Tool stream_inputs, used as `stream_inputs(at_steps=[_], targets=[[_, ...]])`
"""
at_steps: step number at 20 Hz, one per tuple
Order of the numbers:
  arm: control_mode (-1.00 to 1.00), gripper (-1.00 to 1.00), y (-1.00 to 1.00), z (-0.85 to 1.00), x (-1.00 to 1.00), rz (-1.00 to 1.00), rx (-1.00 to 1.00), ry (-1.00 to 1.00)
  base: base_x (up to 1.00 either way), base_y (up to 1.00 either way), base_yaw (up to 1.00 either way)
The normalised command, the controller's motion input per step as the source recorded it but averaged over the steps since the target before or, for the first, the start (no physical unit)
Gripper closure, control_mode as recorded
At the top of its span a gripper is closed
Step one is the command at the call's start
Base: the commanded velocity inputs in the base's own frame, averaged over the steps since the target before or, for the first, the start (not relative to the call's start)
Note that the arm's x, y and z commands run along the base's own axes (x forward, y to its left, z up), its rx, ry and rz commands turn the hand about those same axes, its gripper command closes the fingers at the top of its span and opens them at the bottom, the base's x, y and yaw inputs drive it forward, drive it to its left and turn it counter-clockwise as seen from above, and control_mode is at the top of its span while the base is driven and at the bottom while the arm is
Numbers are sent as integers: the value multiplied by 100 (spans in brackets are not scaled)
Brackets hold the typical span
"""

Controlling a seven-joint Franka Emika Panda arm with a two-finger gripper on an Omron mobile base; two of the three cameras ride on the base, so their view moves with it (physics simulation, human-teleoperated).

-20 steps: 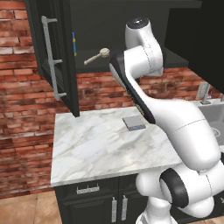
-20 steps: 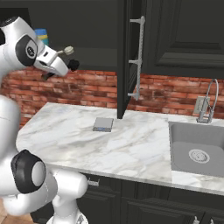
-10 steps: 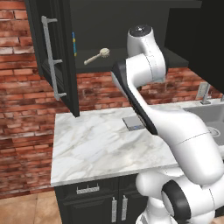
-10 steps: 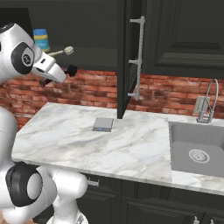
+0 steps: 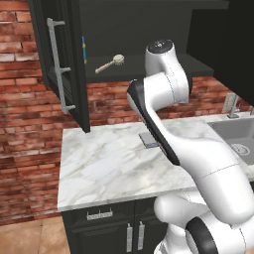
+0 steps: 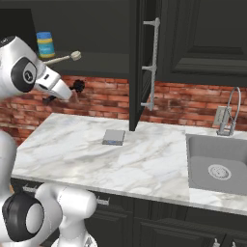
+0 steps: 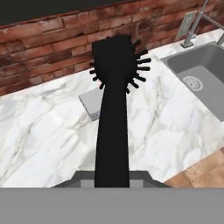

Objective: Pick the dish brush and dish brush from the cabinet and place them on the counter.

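Observation:
My gripper (image 6: pixel 64 92) is shut on the all-black dish brush (image 7: pixel 113 109), held in the air over the left part of the counter (image 6: pixel 144 159), below the cabinet shelf. Its bristled head (image 6: pixel 78 87) points towards the brick wall; in the hand view it hangs above the marble counter (image 7: pixel 43 140). The cream dish brush (image 5: pixel 111 63) lies on the dark shelf of the open cabinet (image 5: pixel 62 59), and from the right side this cream brush (image 6: pixel 65 58) sits just above my hand.
A flat grey square pad (image 6: pixel 114 137) lies on the counter near the wall. A blue and yellow canister (image 6: pixel 45 44) stands on the shelf. The open cabinet door (image 6: pixel 144 58) hangs over the counter's middle. The sink (image 6: pixel 217 169) and faucet (image 6: pixel 231 111) are at the right.
My hand has come down from shelf height with the black brush still in its grip. The cream brush has stayed on the shelf.

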Motion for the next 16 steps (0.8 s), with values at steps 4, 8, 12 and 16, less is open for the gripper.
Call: stream_inputs(at_steps=[4, 8, 12, 16], targets=[[-100, 100, 0, -27, -15, 0, 0, 0, 0, 0, 0], [-100, 100, -2, -28, -15, 0, 0, -1, 0, 0, 0], [-100, 100, -5, -30, -14, 0, 0, -1, 0, 0, 0], [-100, 100, -10, -33, -6, -1, 0, -3, 0, 0, 0]])
